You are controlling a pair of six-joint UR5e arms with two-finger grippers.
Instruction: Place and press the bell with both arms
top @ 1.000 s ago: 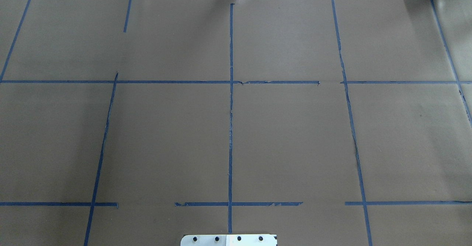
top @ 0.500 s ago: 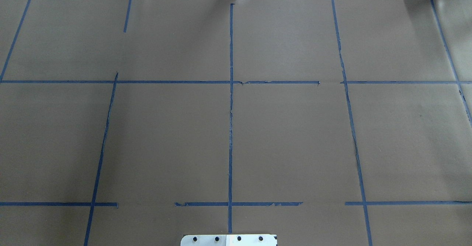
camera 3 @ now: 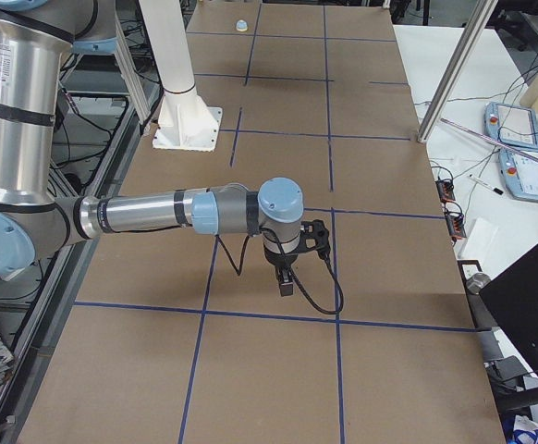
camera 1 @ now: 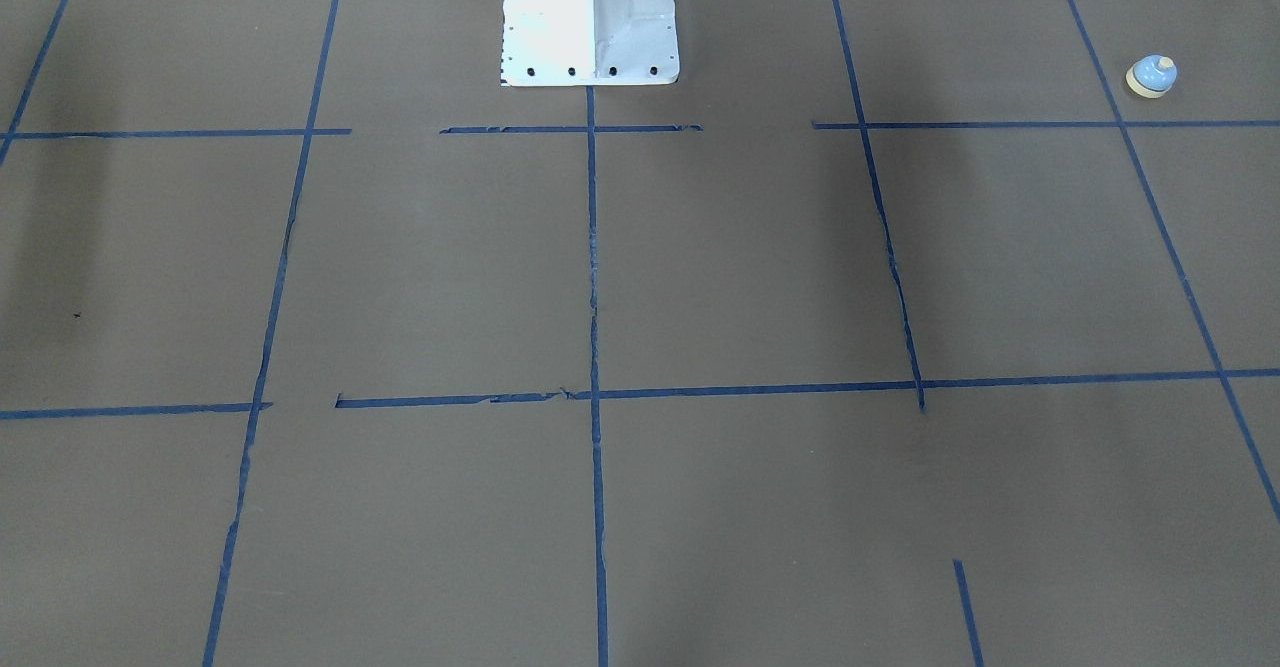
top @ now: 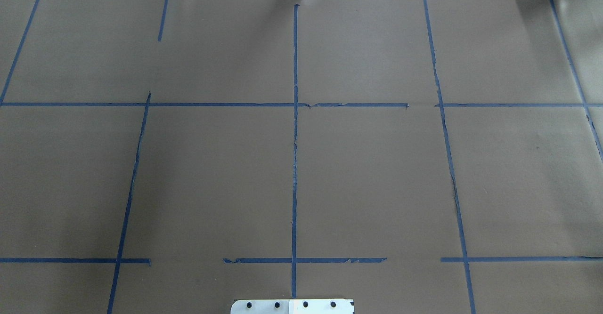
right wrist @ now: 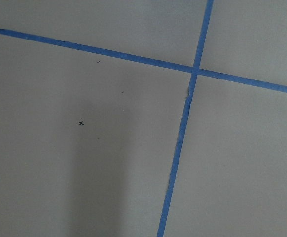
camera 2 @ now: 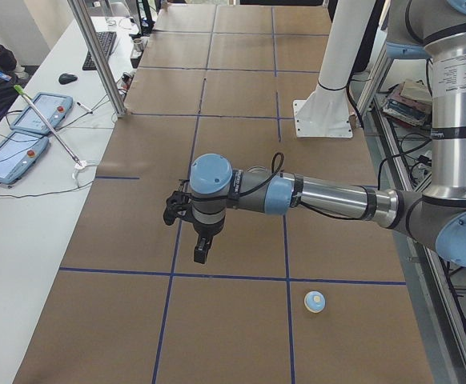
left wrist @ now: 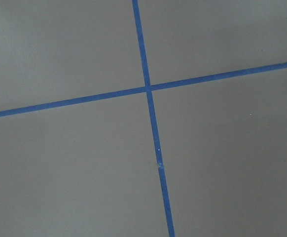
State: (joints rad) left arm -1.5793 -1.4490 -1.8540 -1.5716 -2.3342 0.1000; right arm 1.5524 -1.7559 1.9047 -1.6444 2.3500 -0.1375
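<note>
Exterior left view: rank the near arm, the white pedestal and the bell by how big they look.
1. Left arm: by far the largest, though it is also nearest the camera.
2. White pedestal: clearly smaller, and farther away.
3. Bell: smallest, despite lying nearer than the pedestal.

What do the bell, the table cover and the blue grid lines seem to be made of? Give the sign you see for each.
The bell: painted metal or plastic, too small to tell; smooth light-blue dome, cream base and button. The table cover: probably brown paper; matte, thin, slightly rippled at its far edge. The blue grid lines: likely tape; ragged, torn edges.
</note>
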